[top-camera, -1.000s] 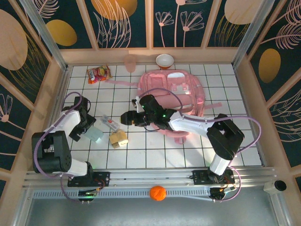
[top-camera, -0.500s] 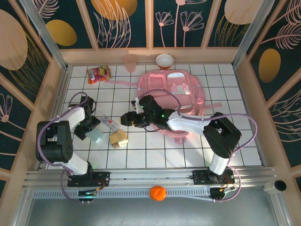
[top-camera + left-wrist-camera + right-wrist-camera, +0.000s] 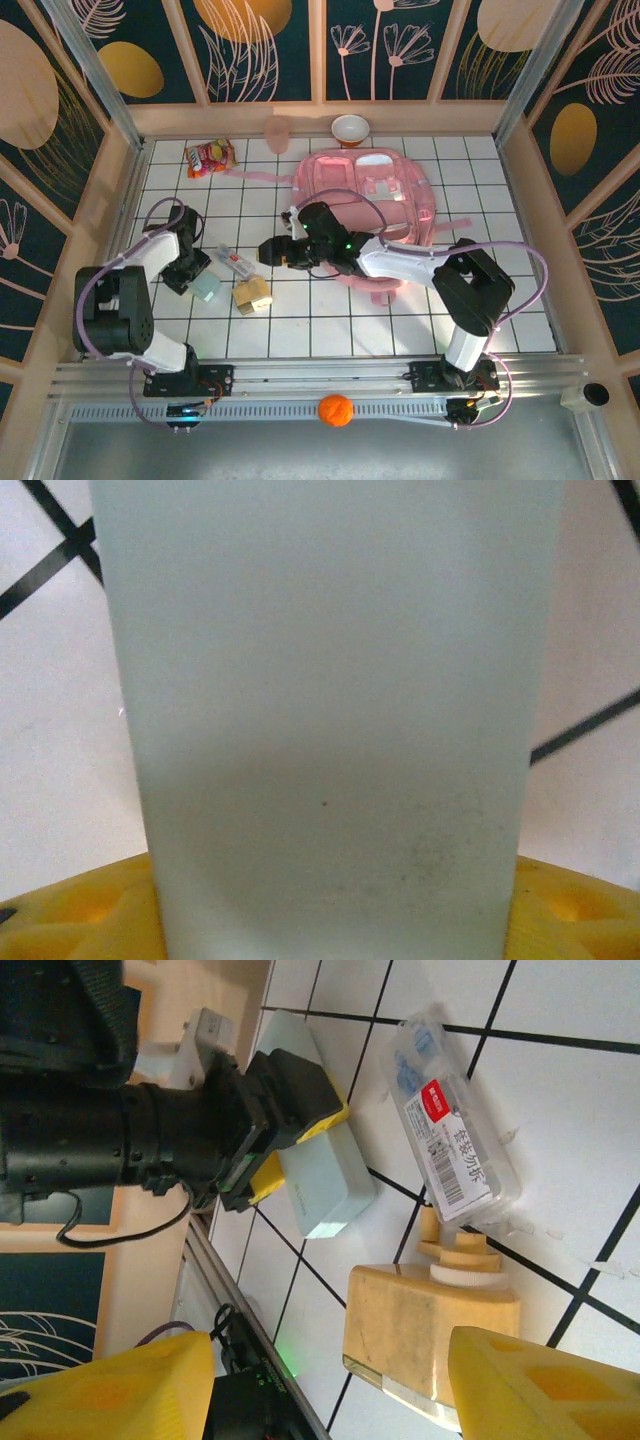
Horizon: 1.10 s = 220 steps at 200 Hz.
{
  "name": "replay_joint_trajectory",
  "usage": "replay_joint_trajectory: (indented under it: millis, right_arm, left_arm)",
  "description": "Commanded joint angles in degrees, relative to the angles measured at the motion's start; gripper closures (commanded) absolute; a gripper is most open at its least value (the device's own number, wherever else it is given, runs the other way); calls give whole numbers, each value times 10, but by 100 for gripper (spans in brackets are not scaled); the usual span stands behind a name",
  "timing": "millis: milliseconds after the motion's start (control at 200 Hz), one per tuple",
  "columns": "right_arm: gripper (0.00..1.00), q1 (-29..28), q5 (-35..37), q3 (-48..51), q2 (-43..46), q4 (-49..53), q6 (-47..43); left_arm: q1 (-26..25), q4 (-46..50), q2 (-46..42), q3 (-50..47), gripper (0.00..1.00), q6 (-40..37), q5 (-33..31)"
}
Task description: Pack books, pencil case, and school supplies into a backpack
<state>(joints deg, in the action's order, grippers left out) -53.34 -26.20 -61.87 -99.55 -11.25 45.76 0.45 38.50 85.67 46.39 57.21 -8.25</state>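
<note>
white gridded tabletop (image 3: 400, 320) holds pencil case (image 3: 233, 262), long axis far-left to near-right; left gripper (image 3: 195, 277) low, flanking teal square (image 3: 206, 288), grip unclear; right gripper (image 3: 270, 250) gapes.

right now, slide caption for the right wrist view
Jaws of the left arm at the pale teal square; pencil case and tan block nearby on the tiled table.

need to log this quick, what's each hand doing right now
Left hand: around the pale teal block, grip cannot be told.
Right hand: open, holding nothing.
</note>
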Motion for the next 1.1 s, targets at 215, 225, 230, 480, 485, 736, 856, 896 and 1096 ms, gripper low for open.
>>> replay_joint_trajectory:
  millis: [215,225,230,480,485,736,856,896,1096]
  right_arm:
    - [39,-21,28,105,57,-231,68]
    - [39,-23,30,105,56,-238,70]
    - [39,-25,31,106,56,-241,71]
    - [38,-68,71,91,-6,-298,125]
    - [38,-69,71,90,-8,-298,126]
    - [38,-85,48,33,-80,-289,121]
    - [38,-82,38,8,-97,-264,118]
    - [38,-81,34,2,-103,-264,118]
    - [40,-72,20,-24,-129,-273,126]
  left_arm:
    - [-4,-6,-150,-38,46,85,133]
    - [-4,-6,-153,-38,46,86,135]
    - [-4,-6,-154,-37,46,87,136]
    - [-4,-4,-198,-29,46,109,182]
    - [-4,-4,-198,-29,46,109,183]
    - [-4,-13,-215,-28,47,130,216]
    - [-4,-21,-218,-26,47,141,234]
    - [-4,-22,-219,-26,47,145,239]
    - [-4,-36,-223,-29,47,157,256]
